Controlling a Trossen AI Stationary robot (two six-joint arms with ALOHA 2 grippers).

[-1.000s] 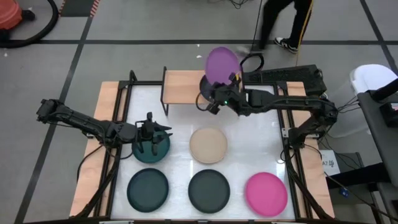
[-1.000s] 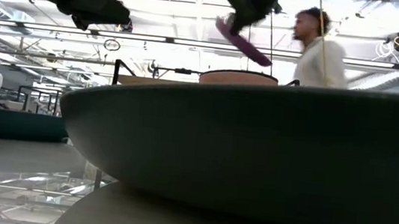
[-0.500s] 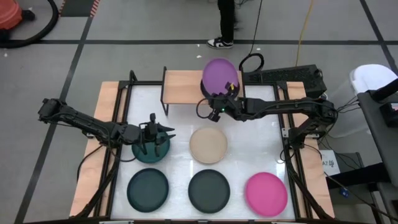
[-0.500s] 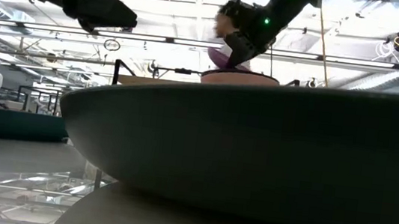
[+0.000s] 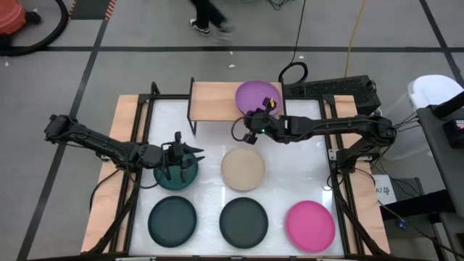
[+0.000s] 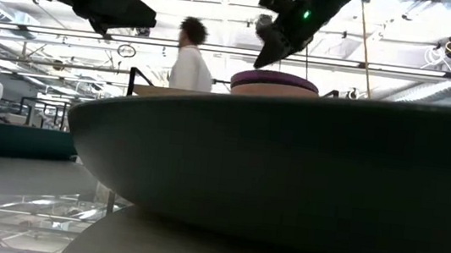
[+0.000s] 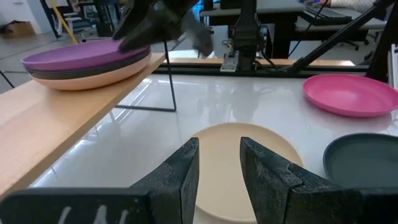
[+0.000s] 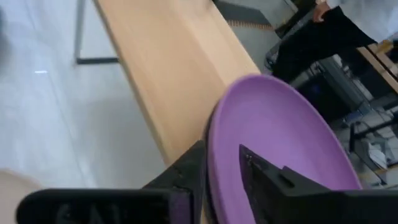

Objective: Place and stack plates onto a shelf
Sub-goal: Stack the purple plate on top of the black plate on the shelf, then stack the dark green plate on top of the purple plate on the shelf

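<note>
A purple plate [image 5: 258, 96] lies flat on top of a stack [image 7: 87, 62] of a dark grey and a beige plate, on the right end of the light-wood shelf [image 5: 214, 99]. My right gripper [image 5: 265, 110] is at the plate's near rim, starting to open. My left gripper [image 5: 176, 164] hovers open above a teal plate [image 5: 176, 176] on the table's left side and touches nothing. On the white tabletop lie a beige plate [image 5: 243, 169], two dark grey plates [image 5: 172, 221] [image 5: 243, 221] and a magenta plate [image 5: 310, 225]. My right gripper has the purple plate's near rim [image 8: 214, 146] between its two fingers [image 8: 186, 171], one outside the rim and one over the plate's hollow. It comes slanting down from the table's right side. The plate lies level on the stack, not lifted.
The shelf's left half [image 5: 206, 94] is bare wood on thin black legs [image 7: 171, 81]. The dark grey plate [image 6: 289, 168] fills the low view's foreground. A person [image 6: 189, 54] walks past beyond the table's far edge. Black frame rails [image 5: 141, 130] run along both table sides.
My right gripper has brought the purple plate down from a tilted hold above the shelf's far side and drawn it slightly toward the near edge. The plate now lies flat on the stack. The person beyond the table has walked from right to left.
</note>
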